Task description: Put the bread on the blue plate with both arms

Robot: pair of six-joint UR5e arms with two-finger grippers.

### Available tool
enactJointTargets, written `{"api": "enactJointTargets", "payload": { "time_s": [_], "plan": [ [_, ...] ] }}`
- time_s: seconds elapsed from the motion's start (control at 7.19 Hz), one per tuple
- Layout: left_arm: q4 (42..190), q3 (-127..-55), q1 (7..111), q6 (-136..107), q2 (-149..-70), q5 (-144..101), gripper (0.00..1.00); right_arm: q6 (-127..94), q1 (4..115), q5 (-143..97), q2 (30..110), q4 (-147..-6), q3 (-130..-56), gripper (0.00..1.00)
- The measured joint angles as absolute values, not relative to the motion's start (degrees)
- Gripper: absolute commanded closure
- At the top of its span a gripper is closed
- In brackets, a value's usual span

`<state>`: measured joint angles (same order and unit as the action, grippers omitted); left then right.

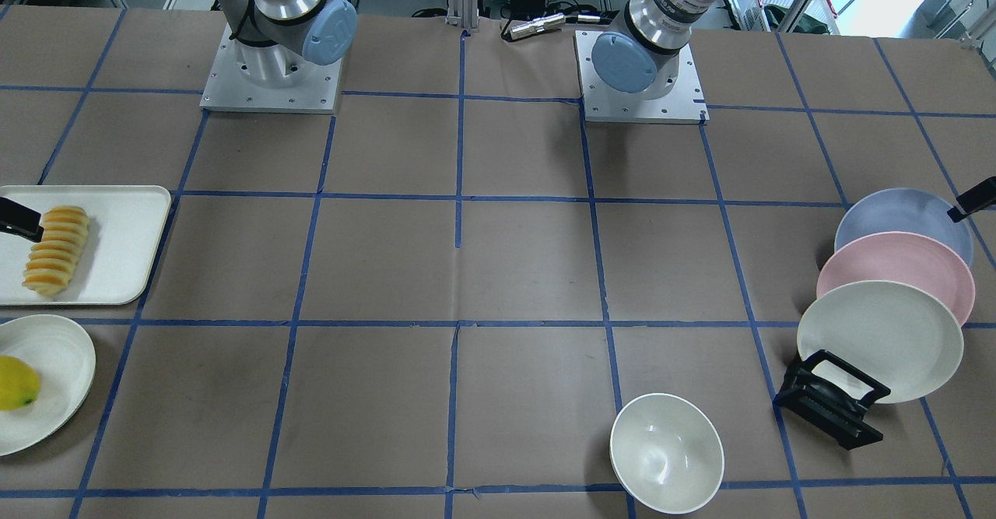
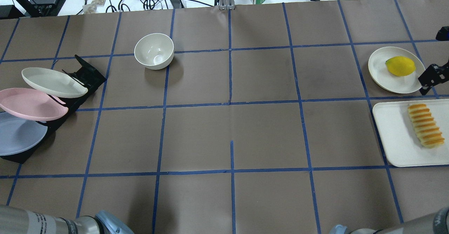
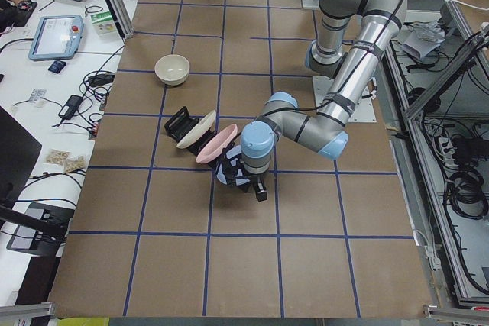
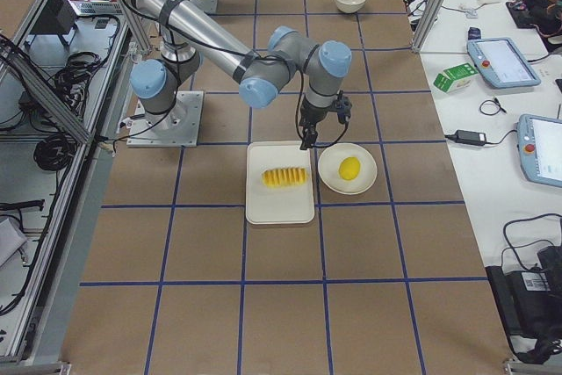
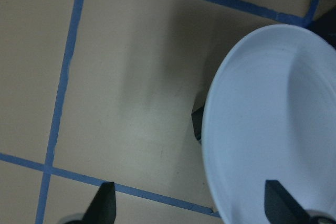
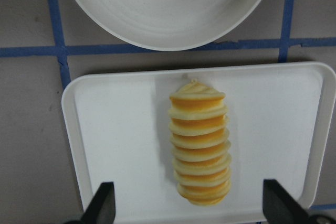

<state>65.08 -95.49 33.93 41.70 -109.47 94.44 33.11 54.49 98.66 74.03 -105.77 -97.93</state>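
Golden bread (image 6: 199, 142) lies on a white tray (image 2: 389, 135); blue plate (image 2: 19, 134) stands in a black rack (image 2: 87, 74).
Pink plate (image 2: 29, 104) overlaps the blue one, cream plate (image 2: 49, 81) beyond; a lemon (image 2: 400, 66) on its dish (image 2: 380, 72) sits beside the tray. Right gripper (image 6: 190, 203) hangs spread above the bread, left gripper (image 5: 193, 205) spread over the blue plate's rim. Front view crops both to black tips.

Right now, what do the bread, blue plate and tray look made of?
The bread: likely a plastic or foam replica, since the segments are very uniform and cleanly edged. The blue plate: probably melamine or a similar plastic with a matte finish, given the soft shading and no sharp glare. The tray: looks like moulded plastic, satin white, with rounded corners and a raised rim.
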Motion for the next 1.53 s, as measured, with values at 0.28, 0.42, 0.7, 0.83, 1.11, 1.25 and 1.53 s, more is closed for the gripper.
{"api": "enactJointTargets", "payload": {
  "time_s": [0.28,0.42,0.7,0.83,1.11,1.25,1.53],
  "plan": [
    [64.31,-95.79,34.87,40.03,-110.87,95.57,0.17,33.22,52.75,98.70,70.75,-109.97,-99.26,0.00],
    [63.87,-95.91,34.97,39.45,-111.54,96.23,0.23,33.02,52.28,98.71,69.96,-112.84,-100.89,0.00],
    [63.65,-95.97,35.11,39.12,-112.00,97.23,0.58,32.89,51.56,98.70,69.57,-117.33,-104.89,0.00],
    [63.61,-95.97,35.18,39.09,-112.01,97.27,0.65,32.93,51.22,98.72,69.37,-118.95,-106.63,0.00],
    [63.57,-95.98,35.19,39.10,-112.13,97.09,0.86,32.90,50.98,98.78,67.94,-121.01,-108.02,0.00],
    [63.60,-95.81,35.22,39.11,-112.29,97.11,0.92,32.88,50.94,98.78,67.38,-121.31,-108.17,0.00],
    [63.62,-95.22,35.23,39.15,-112.15,97.31,1.00,32.87,50.93,98.85,67.02,-121.43,-108.26,0.16]
  ]
}}
